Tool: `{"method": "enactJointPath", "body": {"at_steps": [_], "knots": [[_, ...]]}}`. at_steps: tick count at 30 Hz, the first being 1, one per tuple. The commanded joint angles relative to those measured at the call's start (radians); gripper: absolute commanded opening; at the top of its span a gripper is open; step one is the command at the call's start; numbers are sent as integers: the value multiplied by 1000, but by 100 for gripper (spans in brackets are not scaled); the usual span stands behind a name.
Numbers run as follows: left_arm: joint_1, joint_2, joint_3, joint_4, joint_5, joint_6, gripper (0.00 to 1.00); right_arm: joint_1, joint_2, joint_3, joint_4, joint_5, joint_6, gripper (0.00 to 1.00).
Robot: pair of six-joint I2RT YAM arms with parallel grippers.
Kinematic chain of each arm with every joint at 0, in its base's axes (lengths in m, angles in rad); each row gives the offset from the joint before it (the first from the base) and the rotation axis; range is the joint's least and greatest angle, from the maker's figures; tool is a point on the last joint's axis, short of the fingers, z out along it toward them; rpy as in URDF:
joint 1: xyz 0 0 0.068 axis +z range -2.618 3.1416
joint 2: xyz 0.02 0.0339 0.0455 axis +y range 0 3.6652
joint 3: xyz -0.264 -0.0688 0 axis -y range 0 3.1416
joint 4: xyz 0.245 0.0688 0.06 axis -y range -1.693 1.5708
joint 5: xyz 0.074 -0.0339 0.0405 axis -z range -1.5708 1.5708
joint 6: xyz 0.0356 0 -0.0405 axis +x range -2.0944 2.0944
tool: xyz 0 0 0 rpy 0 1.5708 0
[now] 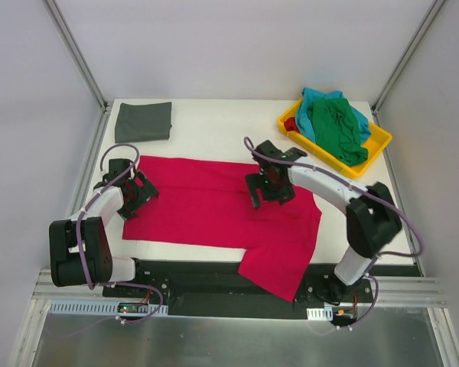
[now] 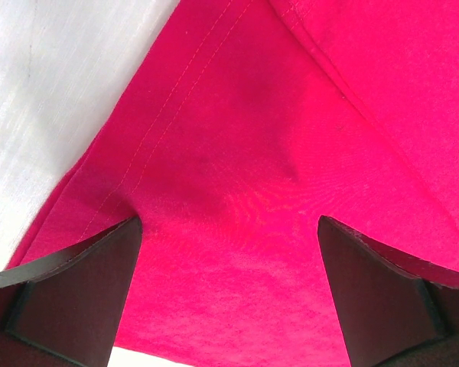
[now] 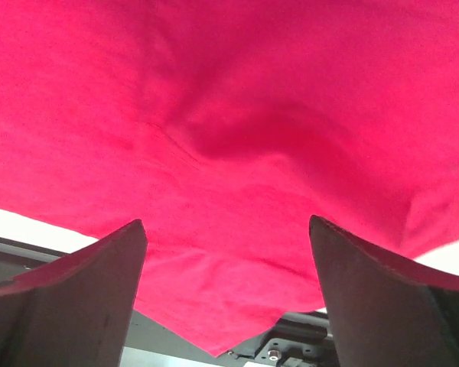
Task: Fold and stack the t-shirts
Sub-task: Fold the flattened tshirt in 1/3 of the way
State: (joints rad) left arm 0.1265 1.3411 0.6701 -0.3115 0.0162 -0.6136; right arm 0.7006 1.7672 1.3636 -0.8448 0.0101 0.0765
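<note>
The crimson red t-shirt [image 1: 214,206] lies spread across the table, one corner hanging over the near edge. My left gripper [image 1: 140,193] is open over its left edge; the left wrist view shows red cloth [image 2: 237,176] between the spread fingers [image 2: 76,290]. My right gripper [image 1: 269,191] is open over the shirt's upper right part; the right wrist view shows red cloth [image 3: 229,153] between its fingers [image 3: 76,298]. A dark grey t-shirt [image 1: 144,121] lies folded at the far left. The green t-shirt [image 1: 338,130] and the teal t-shirt [image 1: 321,103] are heaped in the yellow tray [image 1: 375,149].
The yellow tray stands at the far right corner. A bit of red cloth [image 1: 291,124] shows in the tray under the heap. The black base rail [image 1: 206,279] runs along the near edge. Metal frame posts [image 1: 76,53] stand at the back corners.
</note>
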Motion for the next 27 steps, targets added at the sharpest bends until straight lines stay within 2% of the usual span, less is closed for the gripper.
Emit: {"method": "enactJointPath", "body": {"at_steps": [1,2,4,7,11,16,20,27], "knots": [[9,6,-6,-20,-21,17,99,-85,-236,-213,181,-43,49,99],[9,9,-6,-18,-18,15,99,-110,-262,-271,252,-121,42,96],[7,12,-4,-18,-18,15,99,-170,-288,-372,398,-252,40,96],[9,10,-7,-21,-22,17,99,-240,-238,-402,503,-361,49,96],[9,4,-10,-21,-35,20,99,-297,-128,-402,494,-323,40,96],[9,18,-7,-21,-45,21,99,-348,-89,-413,446,-210,20,96],[9,30,-3,-23,-44,20,99,-351,-48,-393,428,-289,-9,96],[10,70,31,-23,-59,11,99,-351,76,-212,349,-222,-63,96]]}}
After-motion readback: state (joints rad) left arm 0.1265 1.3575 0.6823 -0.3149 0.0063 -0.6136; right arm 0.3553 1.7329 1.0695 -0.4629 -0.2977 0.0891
